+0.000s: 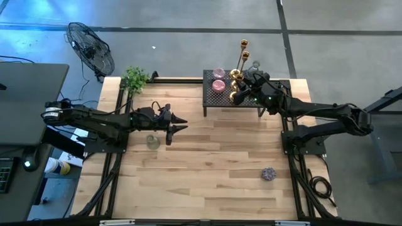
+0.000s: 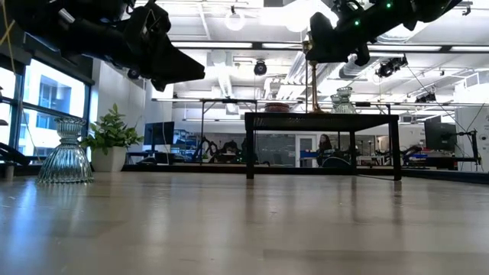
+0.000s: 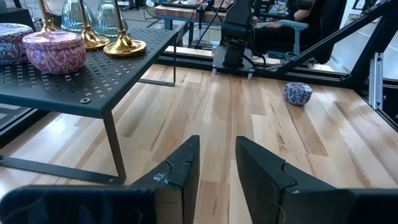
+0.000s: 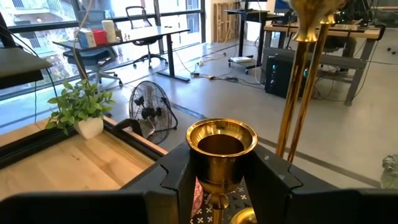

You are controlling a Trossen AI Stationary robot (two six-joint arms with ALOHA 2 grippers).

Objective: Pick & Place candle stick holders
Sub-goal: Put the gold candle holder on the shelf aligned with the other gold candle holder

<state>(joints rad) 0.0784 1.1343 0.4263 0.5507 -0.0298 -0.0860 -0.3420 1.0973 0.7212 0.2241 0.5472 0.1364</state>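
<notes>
A black mesh rack [image 1: 276, 85] stands at the table's far right. It carries two pink cups [image 1: 218, 80], a short gold holder [image 1: 235, 75], two tall brass sticks [image 1: 244, 50] and two clear glass holders [image 1: 255, 64]. My right gripper [image 1: 240, 94] hovers over the rack, shut on the short gold holder [image 4: 221, 143]. My left gripper [image 1: 181, 123] stands open above the table's left half, with nothing between its fingers [image 3: 186, 168]. A clear ribbed glass holder [image 1: 152, 141] stands on its foot on the table beside it. A blue and white holder [image 1: 269, 174] sits on the table at the near right. My right gripper pinches the short gold holder between its two fingers [image 4: 177, 180], just under its cup, at the stem [image 4: 217, 198]. The fingers come in about level from the table's right side. The holder stands upright with its cup above the fingers and its foot on the rack.
A small potted plant [image 1: 135, 78] stands at the table's far left corner. A floor fan [image 1: 91, 47] is beyond the table's far left. Bare wooden tabletop [image 1: 213, 169] stretches across the middle and near side. The rack's legs [image 2: 250, 149] stand on the far part of the table.
</notes>
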